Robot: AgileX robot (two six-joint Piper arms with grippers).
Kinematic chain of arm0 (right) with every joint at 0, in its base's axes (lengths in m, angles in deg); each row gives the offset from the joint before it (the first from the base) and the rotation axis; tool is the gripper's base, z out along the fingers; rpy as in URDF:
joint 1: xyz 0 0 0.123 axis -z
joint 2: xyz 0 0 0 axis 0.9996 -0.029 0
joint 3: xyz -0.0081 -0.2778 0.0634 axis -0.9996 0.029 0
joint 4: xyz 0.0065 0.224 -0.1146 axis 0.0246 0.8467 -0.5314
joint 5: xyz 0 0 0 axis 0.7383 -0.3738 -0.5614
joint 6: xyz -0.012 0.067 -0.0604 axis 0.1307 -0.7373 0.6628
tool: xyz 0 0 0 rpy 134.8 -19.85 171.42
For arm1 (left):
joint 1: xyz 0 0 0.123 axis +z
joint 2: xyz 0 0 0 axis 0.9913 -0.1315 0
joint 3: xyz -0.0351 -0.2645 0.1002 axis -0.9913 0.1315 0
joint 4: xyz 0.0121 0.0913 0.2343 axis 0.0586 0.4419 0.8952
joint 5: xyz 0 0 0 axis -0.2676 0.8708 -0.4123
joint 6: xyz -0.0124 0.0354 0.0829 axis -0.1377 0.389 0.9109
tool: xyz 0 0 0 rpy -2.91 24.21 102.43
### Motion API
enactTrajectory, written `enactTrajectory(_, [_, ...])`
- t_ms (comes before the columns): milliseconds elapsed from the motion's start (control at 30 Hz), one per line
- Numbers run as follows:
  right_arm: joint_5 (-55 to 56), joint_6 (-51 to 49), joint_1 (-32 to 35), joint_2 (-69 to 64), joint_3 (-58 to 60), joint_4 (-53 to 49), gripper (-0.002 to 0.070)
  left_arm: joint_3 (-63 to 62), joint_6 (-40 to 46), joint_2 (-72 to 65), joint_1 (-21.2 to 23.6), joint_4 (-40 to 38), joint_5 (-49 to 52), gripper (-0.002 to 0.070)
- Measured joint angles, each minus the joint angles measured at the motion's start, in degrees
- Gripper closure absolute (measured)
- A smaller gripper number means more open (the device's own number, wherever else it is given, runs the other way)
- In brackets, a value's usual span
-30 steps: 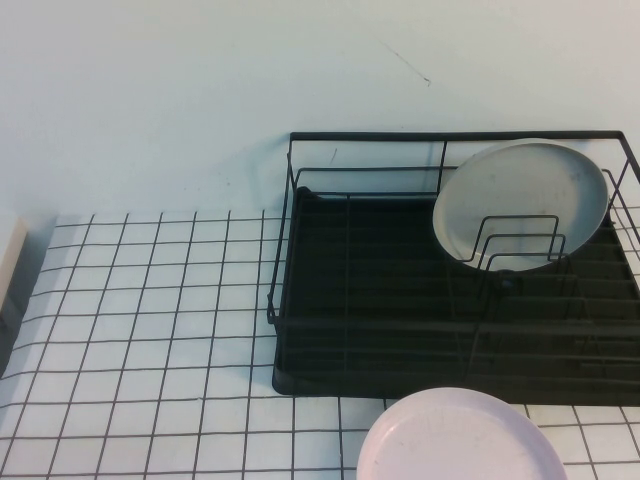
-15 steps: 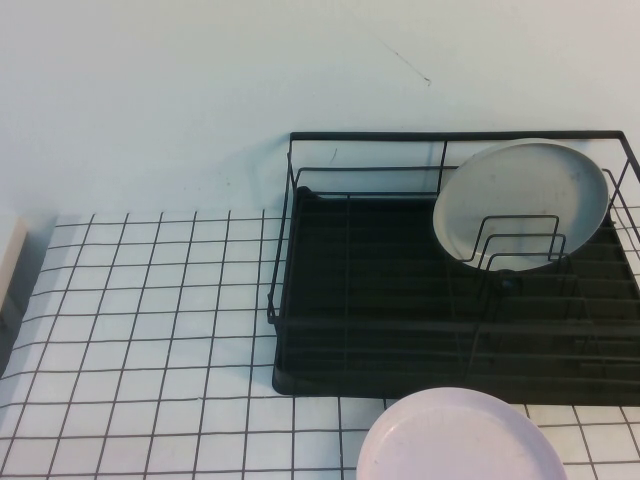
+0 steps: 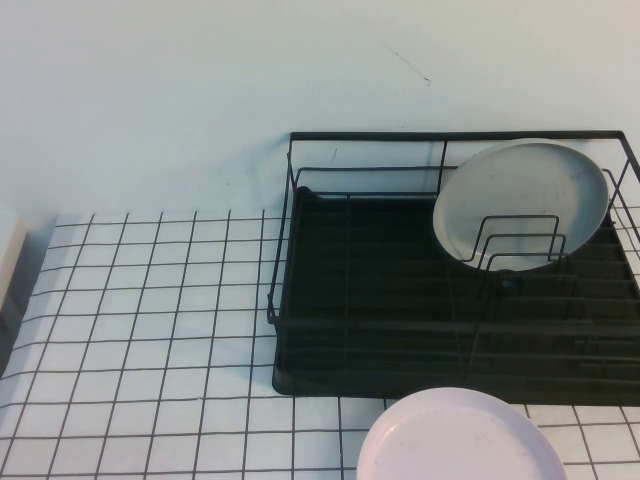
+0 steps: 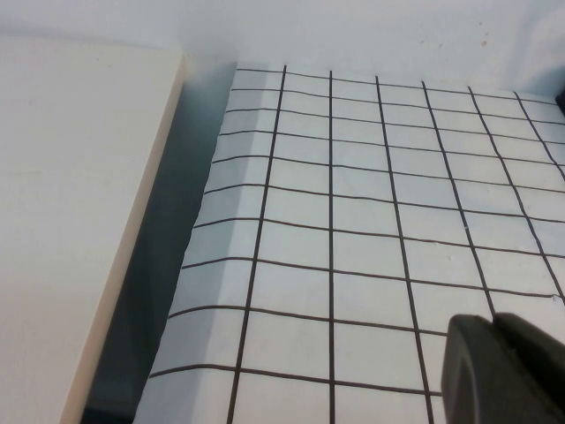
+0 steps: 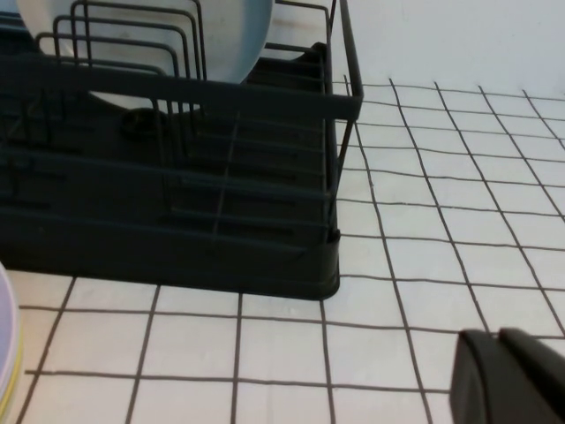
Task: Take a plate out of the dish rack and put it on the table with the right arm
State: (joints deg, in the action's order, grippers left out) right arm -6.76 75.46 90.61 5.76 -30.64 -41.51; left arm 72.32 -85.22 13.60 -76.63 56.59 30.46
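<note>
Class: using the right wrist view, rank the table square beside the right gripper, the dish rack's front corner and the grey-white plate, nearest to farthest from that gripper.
1. Table, directly beside the right gripper.
2. Dish rack corner, farther along the grid.
3. Grey-white plate, upright deep inside the rack.

The left gripper is parked over bare table elsewhere.

At least three plates total: one pale pink plate (image 3: 462,438) stacked on a yellow-rimmed one, flat on the worktop (image 3: 150,330) just in front of the rack, one grey-white plate (image 3: 520,205) upright in the dividers. One black dish rack (image 3: 400,300), one gridded worktop, one cream block (image 4: 71,221) at the worktop's left edge. Two claws, one per wrist view, left claw (image 4: 503,371) and right claw (image 5: 512,380); each shows only as a dark corner, so probably nothing more to count there.
</note>
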Motion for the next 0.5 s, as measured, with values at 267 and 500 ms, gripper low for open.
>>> enactTrajectory(267, [-0.23, -0.05, 0.00, 0.00, -0.09, -0.31, 0.0677, 0.00, 0.00, 0.00, 0.00, 0.00, 0.00, 0.0678])
enactTrajectory(500, [-0.23, -0.05, 0.00, 0.00, -0.09, -0.31, 0.0677, 0.00, 0.00, 0.00, 0.00, 0.00, 0.00, 0.0678])
